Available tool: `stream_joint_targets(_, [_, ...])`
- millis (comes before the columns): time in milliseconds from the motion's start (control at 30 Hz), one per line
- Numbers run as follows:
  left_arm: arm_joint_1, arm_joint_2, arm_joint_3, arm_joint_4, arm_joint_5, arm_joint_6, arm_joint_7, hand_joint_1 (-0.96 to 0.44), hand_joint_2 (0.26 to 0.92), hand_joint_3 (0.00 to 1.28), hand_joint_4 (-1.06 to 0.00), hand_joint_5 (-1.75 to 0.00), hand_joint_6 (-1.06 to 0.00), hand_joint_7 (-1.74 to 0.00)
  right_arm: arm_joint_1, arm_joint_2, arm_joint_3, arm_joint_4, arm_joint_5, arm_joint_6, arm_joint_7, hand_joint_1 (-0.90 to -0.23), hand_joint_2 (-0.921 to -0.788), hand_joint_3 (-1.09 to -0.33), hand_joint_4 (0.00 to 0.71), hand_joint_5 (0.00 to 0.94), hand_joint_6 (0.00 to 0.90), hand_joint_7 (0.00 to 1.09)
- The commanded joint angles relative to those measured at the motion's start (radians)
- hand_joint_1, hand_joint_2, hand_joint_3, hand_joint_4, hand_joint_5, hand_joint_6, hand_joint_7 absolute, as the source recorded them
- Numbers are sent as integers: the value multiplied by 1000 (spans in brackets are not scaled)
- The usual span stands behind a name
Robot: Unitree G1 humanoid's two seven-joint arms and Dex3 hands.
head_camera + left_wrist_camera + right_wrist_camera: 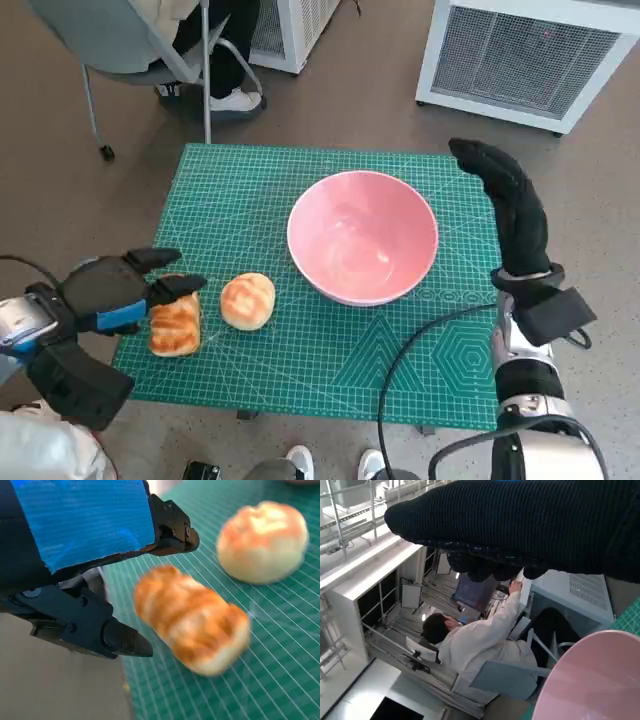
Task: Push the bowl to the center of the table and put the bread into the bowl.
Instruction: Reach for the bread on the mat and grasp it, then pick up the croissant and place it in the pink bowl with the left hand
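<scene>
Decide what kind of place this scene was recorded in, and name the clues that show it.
Probably a robotics lab or workshop: a green gridded cutting mat covers the small table, white vented equipment cabinets stand on the floor, and a seated person in white works at a screen.

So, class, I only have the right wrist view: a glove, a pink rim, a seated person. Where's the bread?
Observer: Two pieces lie on the green mat: a long bread and a round bun, both outside the pink bowl.
Operator: Is the left hand holding one?
Observer: No. The left hand is open, its fingers either side of the long bread's end.
Operator: And the right hand?
Observer: The right hand is beside the bowl's rim, holding nothing.
</scene>
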Motion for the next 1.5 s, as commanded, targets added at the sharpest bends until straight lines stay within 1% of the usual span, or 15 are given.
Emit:
stream_joint_targets(33, [-9, -17, -22, 26, -14, 5, -14, 18, 820, 28, -231, -2, -345, 0, 29, -9, 0, 9, -5, 6, -8, -629, -921, -830, 315, 4, 337, 46])
stream_joint_targets(433, [-48, -50, -78, 111, 6, -18, 3, -2, 851, 26, -241, -3, -353, -3, 38, -16, 9, 7, -25, -1, -36, -628, -921, -837, 322, 5, 333, 47])
stream_joint_targets(600, [-63, -69, -98, 159, 7, -39, 26, 14, 861, 25, -257, -6, -365, -6, 42, -16, 11, 6, -34, -4, -47, -633, -921, -839, 323, 5, 332, 47])
stream_joint_targets(700, [-83, -92, -115, 213, 13, -57, 55, -33, 855, 18, -283, -14, -386, -14, 44, -15, 13, 8, -34, -3, -47, -635, -921, -839, 323, 4, 332, 47])
stream_joint_targets(833, [-106, -110, -135, 266, 20, -66, 77, -23, 856, 13, -346, -18, -428, -19, 48, -16, 13, 7, -30, -3, -43, -635, -921, -839, 324, 4, 331, 47])
stream_joint_targets(1000, [-125, -122, -158, 305, 33, -47, 85, 36, 907, 32, -477, -18, -514, -22, 52, -19, 12, 6, -23, -3, -34, -635, -921, -839, 328, 5, 330, 47])
stream_joint_targets(1067, [-131, -122, -167, 311, 43, -36, 88, 46, 914, 68, -560, -25, -563, -25, 53, -20, 11, 4, -20, -2, -30, -635, -921, -838, 329, 5, 330, 47])
stream_joint_targets(1100, [-132, -121, -171, 312, 49, -32, 92, 51, 916, 97, -640, -31, -616, -28, 54, -21, 11, 2, -18, -2, -28, -635, -921, -838, 329, 5, 330, 47])
stream_joint_targets(1133, [-134, -119, -175, 313, 57, -29, 100, 52, 917, 107, -669, -33, -634, -28, 55, -21, 11, 1, -17, -2, -26, -635, -921, -838, 329, 5, 330, 47])
stream_joint_targets(1167, [-134, -116, -178, 313, 62, -27, 106, 113, 918, 120, -651, -290, -672, -37, 56, -21, 11, -1, -16, -2, -25, -635, -921, -838, 329, 5, 330, 47])
stream_joint_targets(1200, [-134, -112, -180, 312, 71, -26, 119, 199, 919, 155, -603, -686, -728, -47, 56, -22, 10, -1, -15, -1, -24, -635, -921, -838, 329, 5, 330, 47])
stream_joint_targets(1233, [-134, -108, -183, 310, 77, -25, 129, 128, 920, 143, -621, -917, -673, -415, 56, -23, 10, -2, -15, 0, -24, -635, -921, -837, 329, 5, 330, 47])
stream_joint_targets(1267, [-134, -103, -185, 307, 85, -25, 145, 83, 920, 138, -629, -1070, -634, -656, 56, -23, 10, -2, -14, 1, -23, -635, -921, -837, 329, 5, 330, 47])
stream_joint_targets(1400, [-130, -85, -181, 293, 100, -30, 195, 24, 921, 78, -649, -1283, -705, -825, 56, -23, 8, -1, -9, 3, -17, -634, -921, -837, 330, 4, 329, 47])
stream_joint_targets(1500, [-126, -69, -162, 283, 70, -39, 201, 9, 917, 41, -667, -1313, -775, -816, 56, -21, 8, 1, -9, 4, -15, -633, -921, -837, 330, 4, 329, 47])
